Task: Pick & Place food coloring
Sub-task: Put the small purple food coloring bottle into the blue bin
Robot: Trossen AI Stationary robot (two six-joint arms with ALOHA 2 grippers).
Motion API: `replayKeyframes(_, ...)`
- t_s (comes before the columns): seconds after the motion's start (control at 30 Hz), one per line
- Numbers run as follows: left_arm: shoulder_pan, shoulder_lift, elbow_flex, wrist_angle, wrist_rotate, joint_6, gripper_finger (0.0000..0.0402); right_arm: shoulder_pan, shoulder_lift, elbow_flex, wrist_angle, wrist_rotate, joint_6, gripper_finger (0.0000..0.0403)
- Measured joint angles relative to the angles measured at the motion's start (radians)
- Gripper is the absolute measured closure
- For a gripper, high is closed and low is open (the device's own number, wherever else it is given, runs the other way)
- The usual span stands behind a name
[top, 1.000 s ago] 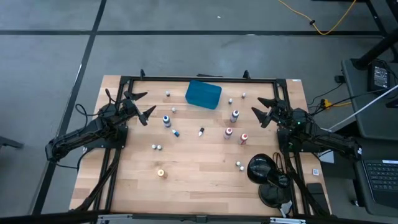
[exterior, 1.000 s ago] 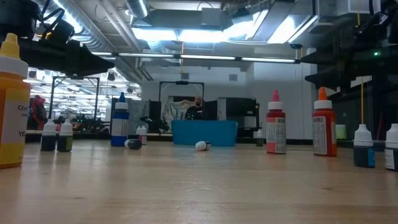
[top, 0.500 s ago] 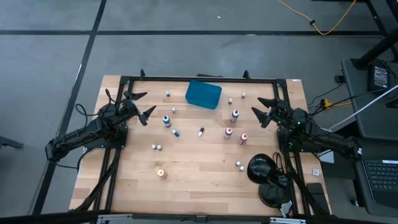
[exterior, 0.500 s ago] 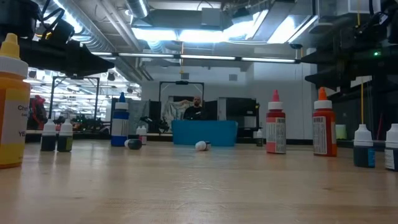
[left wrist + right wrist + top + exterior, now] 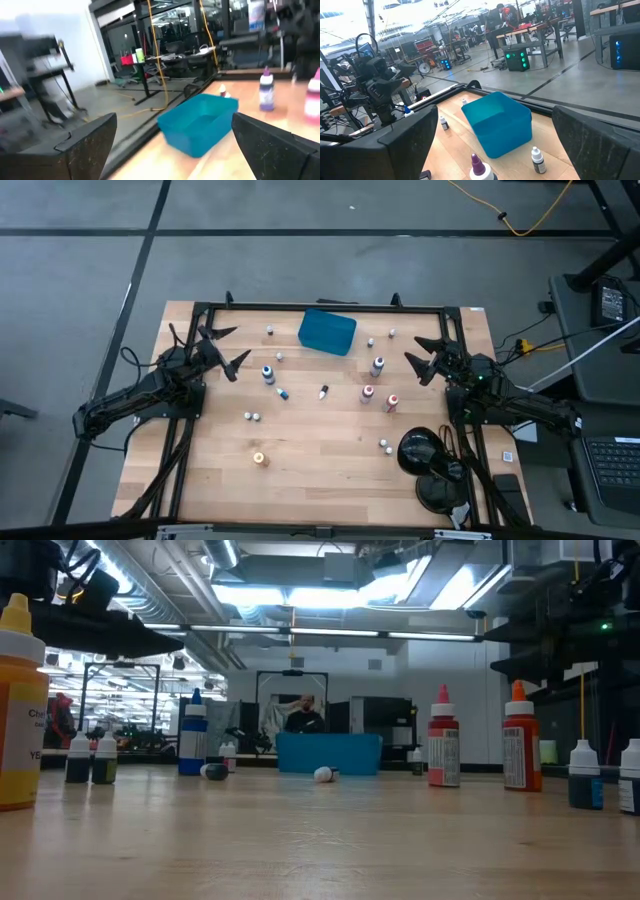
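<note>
While high view shows left gripper (image 5: 226,349), right gripper (image 5: 424,358) wide open, empty, low view adds person (image 5: 303,716)

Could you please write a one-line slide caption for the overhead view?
Both open grippers, left and right, hover at the table's sides, flanking scattered food coloring bottles and a blue tray.

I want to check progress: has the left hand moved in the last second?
No. The left hand sits at the same spot beside the blue bottle.
</note>
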Motion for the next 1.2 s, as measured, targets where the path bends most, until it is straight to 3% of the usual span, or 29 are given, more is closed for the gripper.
replayKeyframes(0.3, 0.000, 0.000, 0.000, 0.000, 0.000, -0.378, 0.0011, 0.000, 0.000, 0.000, 0.000, 0.000, 0.000, 0.0011)
replayKeyframes(0.5, 0.000, 0.000, 0.000, 0.001, -0.022, -0.538, 0.0011, 0.000, 0.000, 0.000, 0.000, 0.000, 0.000, 0.0011)
replayKeyframes(0.8, -0.002, 0.001, 0.080, 0.012, 0.029, -0.515, 0.0011, 0.000, 0.000, 0.000, 0.000, 0.000, 0.000, 0.0011)
replayKeyframes(1.2, -0.002, 0.156, 0.420, -0.223, 0.026, -0.348, 0.0014, 0.000, 0.000, 0.000, 0.000, 0.000, 0.000, 0.0011)
